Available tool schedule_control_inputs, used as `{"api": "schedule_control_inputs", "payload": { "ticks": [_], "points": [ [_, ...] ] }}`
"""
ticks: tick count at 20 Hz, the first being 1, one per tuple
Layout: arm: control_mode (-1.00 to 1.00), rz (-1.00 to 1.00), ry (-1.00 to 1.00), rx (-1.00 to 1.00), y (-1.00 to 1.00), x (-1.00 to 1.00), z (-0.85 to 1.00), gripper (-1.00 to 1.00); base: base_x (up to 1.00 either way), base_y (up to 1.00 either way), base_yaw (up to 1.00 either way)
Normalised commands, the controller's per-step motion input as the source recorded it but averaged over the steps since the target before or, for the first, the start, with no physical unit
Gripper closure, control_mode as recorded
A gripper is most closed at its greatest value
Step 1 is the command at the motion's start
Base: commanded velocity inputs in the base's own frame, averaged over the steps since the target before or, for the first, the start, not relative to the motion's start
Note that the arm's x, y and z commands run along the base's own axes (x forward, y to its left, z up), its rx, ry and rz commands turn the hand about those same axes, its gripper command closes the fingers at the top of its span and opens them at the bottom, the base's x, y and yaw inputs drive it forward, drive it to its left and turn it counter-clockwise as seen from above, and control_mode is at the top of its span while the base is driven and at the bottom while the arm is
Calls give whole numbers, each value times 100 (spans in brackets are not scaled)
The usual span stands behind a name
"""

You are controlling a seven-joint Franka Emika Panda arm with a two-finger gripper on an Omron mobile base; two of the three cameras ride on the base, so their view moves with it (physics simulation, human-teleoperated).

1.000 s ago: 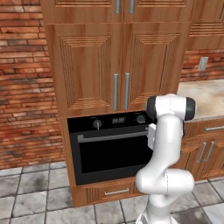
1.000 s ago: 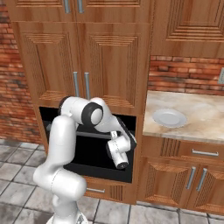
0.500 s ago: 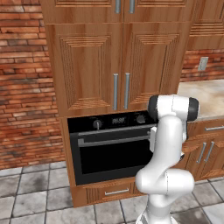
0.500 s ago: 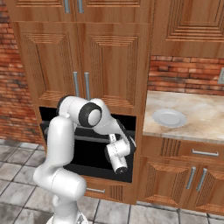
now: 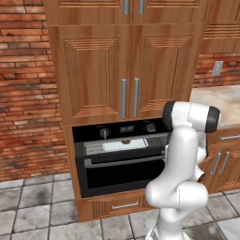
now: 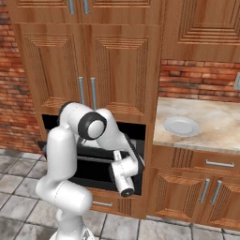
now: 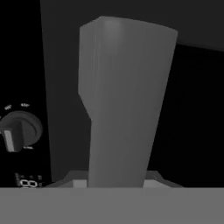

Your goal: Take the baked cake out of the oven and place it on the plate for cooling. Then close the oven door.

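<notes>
The glossy black oven door point(image 5: 123, 171) now tilts ajar, exposing a pale tray point(image 5: 124, 145); whether the tool grips its silver bar handle point(image 7: 124, 105) I cannot tell.

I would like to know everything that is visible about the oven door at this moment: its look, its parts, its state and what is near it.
The oven door is a wide, glossy black glass panel with one long silver bar handle running horizontally near its top edge. It is tilted slightly open at the top, so a pale tray on the grey rack shows through the gap. It sits under the black control strip with two round knobs, inside the wooden cabinet wall. In the hand view the handle looms very close; whether the claw touches it cannot be told.
</notes>
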Motion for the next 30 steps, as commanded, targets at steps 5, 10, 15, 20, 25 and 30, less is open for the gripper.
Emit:
{"api": "schedule_control_inputs", "payload": {
  "ticks": [5, 10, 15, 20, 25, 30],
  "points": [
    [-100, 0, 14, -4, -1, -49, -2, 100, 0, 0, 0],
    [-100, 0, 18, -4, 0, -42, 0, 100, 0, 0, 0],
    [-100, 0, 19, -2, -3, -29, 0, 100, 0, 0, 0],
    [-100, 0, 19, 0, -1, -10, 0, 100, 0, 0, 0],
    [-100, 0, 19, -2, 0, -1, 0, 100, 0, 0, 0],
    [-100, 0, 17, 0, 0, 0, 0, 100, 0, 0, 0]
  ]
}}
